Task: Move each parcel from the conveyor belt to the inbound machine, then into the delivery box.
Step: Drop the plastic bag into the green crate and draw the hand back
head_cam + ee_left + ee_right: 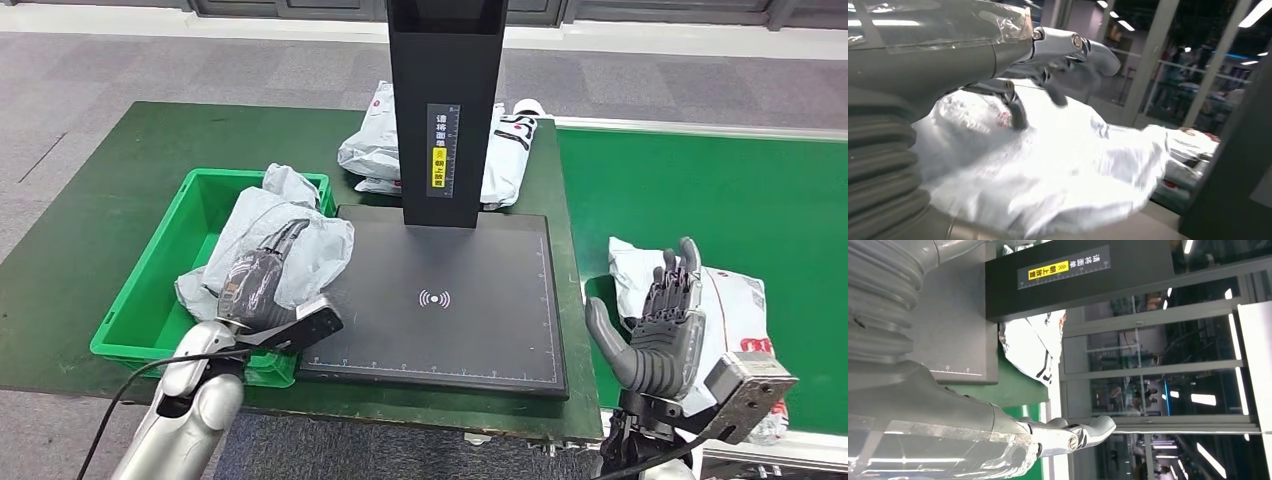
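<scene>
The grey parcel (285, 240) is under my open left hand (258, 282), draped over the right rim of the green delivery box (150, 275), part of it inside the box and its right corner spilling onto the left edge of the black scanner plate (470, 330). My fingers lie across the top of the crumpled plastic; from the left wrist view the fingers (1015, 107) are open over the white wrap of the parcel (1048, 170), so I'm not grasping it.

Over on the right, a second parcel (735, 300) lies on the green conveyor belt (700, 190), white plastic with red print near its near right corner. My right hand (660, 325) hovers just in front of it, palm up, fingers spread and pointing to the far side, nothing in it, released. The right wrist view shows the fingertips free in the air.

Between my two hands sits the inbound machine: the flat plate with its wireless symbol (434, 298) in the middle and the black column (445, 110) rising at its far edge, a yellow-and-white label (443, 150) on the front. Behind the column, a heap of more grey and white parcels (510, 150) rests on the dark green table (90, 200). A black cable (130, 385) runs along my left forearm.
</scene>
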Controlling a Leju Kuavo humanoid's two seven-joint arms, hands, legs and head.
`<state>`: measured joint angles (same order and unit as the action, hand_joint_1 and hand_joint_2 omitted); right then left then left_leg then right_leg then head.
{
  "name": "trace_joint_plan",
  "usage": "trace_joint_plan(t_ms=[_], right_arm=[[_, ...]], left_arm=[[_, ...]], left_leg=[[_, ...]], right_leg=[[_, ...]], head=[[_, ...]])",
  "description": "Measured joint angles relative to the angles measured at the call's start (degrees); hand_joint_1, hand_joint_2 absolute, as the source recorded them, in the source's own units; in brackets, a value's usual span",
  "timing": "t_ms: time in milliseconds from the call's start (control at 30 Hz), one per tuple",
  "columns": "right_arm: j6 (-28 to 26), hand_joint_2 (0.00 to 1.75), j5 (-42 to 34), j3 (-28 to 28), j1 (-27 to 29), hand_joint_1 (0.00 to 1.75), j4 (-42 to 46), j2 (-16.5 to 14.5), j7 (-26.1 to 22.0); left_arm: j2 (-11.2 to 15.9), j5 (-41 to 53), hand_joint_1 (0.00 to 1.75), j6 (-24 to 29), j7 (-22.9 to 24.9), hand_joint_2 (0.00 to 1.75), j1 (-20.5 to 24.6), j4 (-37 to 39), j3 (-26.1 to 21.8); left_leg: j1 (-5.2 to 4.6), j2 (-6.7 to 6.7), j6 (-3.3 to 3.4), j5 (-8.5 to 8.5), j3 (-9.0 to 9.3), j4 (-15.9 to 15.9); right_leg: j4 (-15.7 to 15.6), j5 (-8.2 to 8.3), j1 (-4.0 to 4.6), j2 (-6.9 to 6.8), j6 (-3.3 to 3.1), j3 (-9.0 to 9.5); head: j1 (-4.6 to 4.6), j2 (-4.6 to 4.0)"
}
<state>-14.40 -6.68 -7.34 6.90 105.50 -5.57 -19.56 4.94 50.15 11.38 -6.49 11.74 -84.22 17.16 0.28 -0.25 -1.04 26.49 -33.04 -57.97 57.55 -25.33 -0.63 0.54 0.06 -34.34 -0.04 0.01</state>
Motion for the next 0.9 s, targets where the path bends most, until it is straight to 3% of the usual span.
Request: trace_joint_plan(t_ms=[400,900], right_arm=[[-0.9,1.75,0.0,0.0,0.1,0.00,0.0,0.0,0.1],[-1.1,1.75,0.1,0.0,0.1,0.00,0.0,0.0,0.1]], left_arm=[[-0.7,-1.3,0.00,2.3,4.9,0.00,4.2,5.5,0.2],[-1.2,-1.6,0.00,2.4,5.3,0.00,5.4,7.8,0.2]], left_leg=[[0.05,0.01,0.00,0.00,0.00,0.0],[0.05,0.01,0.00,0.00,-0.01,0.0]], right_leg=[[0.0,0.00,-0.02,0.00,0.00,-0.01],[0.0,0.00,-0.01,0.00,0.00,-0.02]], head=[[0.00,0.00],[0.00,0.00]])
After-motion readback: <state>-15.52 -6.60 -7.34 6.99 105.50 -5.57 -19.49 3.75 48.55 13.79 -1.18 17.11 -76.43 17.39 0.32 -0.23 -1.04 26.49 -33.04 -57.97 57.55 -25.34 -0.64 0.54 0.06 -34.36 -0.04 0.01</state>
